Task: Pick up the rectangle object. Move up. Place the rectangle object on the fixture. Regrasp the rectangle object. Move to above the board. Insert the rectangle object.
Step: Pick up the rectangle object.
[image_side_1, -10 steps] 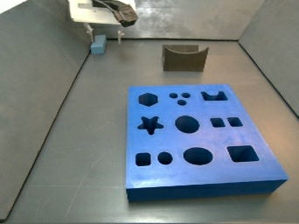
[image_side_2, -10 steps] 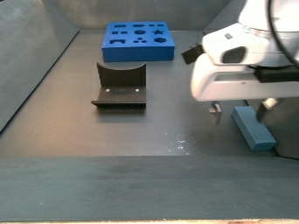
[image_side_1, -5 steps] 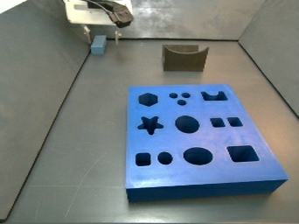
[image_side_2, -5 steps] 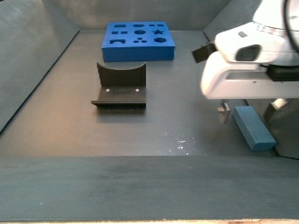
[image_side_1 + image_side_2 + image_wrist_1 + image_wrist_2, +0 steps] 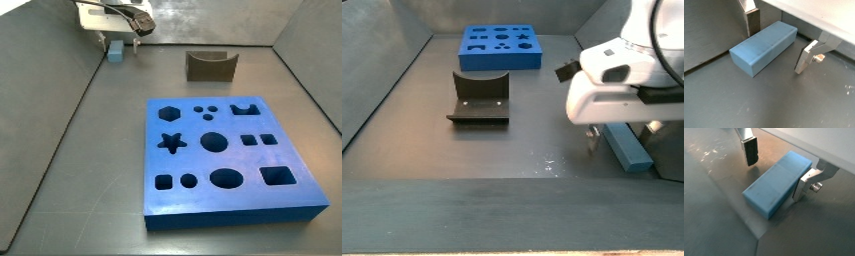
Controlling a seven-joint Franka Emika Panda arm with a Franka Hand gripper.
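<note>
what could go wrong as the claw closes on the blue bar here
1. The claw is open astride the rectangle object, but the bar lies off-centre between the fingers; closing may twist it or grip it crooked.
2. The bar lies close to the wall, so little room for correcting.
3. A crooked grip could spoil placing it in the fixture.

A dull grey floor (image 5: 80,150) meets plain grey walls (image 5: 201,20) (faint glints near the front edge).

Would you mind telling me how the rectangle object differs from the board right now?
The rectangle object is a small, plain bar; the board is a large slab with cut-out holes. The bar lies between the open gripper's fingers; the board sits away from it. Both are blue and rest flat on the floor.
</note>
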